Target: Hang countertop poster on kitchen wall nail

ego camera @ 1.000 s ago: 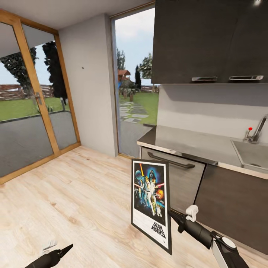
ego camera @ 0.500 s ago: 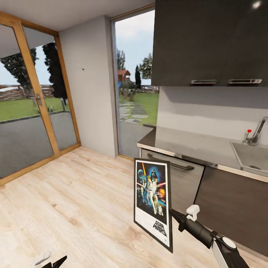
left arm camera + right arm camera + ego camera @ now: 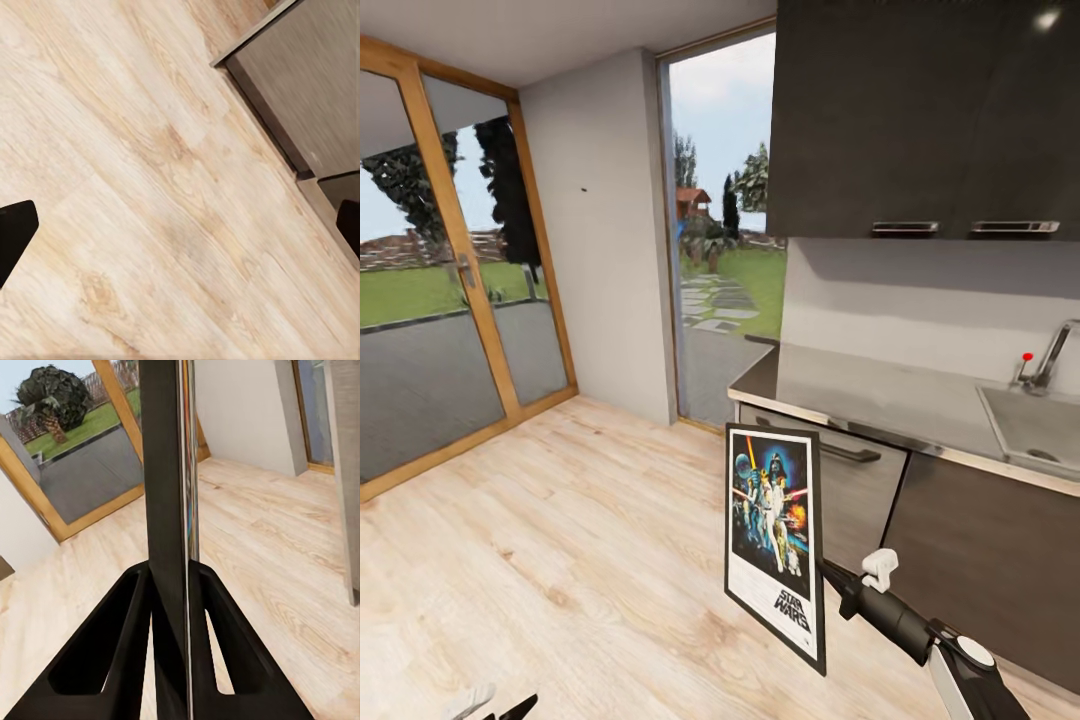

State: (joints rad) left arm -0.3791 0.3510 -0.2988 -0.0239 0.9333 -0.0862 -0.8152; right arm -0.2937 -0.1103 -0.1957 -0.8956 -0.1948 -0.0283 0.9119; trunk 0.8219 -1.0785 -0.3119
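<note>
Fingers, right: both black fingers [image 3: 127,660] pressed flat against the poster's edge, one on each side, no gap left.
Right gripper [image 3: 171,652]: clamped on the poster's frame; in the head view it reaches in from the lower right, behind the frame's lower right edge.
Poster [image 3: 775,540]: held upright off the floor, slightly tilted, picture side facing the head camera, "STAR WARS" title at the bottom; it hangs in front of the cabinet fronts, below counter height. From the right wrist it shows edge-on as a dark vertical strip [image 3: 166,495].
Fingers, left: two dark tips [image 3: 15,236] at opposite edges of the wrist view, set wide apart with bare floor between them, nothing held.
Left gripper [image 3: 490,706]: low at the bottom edge of the head view, above the floor.
Floor [image 3: 560,560]: pale wood planks.
Countertop [image 3: 880,395]: light grey slab, with sink [image 3: 1035,430] and tap [image 3: 1048,360] at its right end.
Nail [image 3: 582,188]: small dark dot on the grey wall between the glass door and the window, well apart from the poster and higher than it.
Upper cabinets [image 3: 920,120]: dark, above the counter.
</note>
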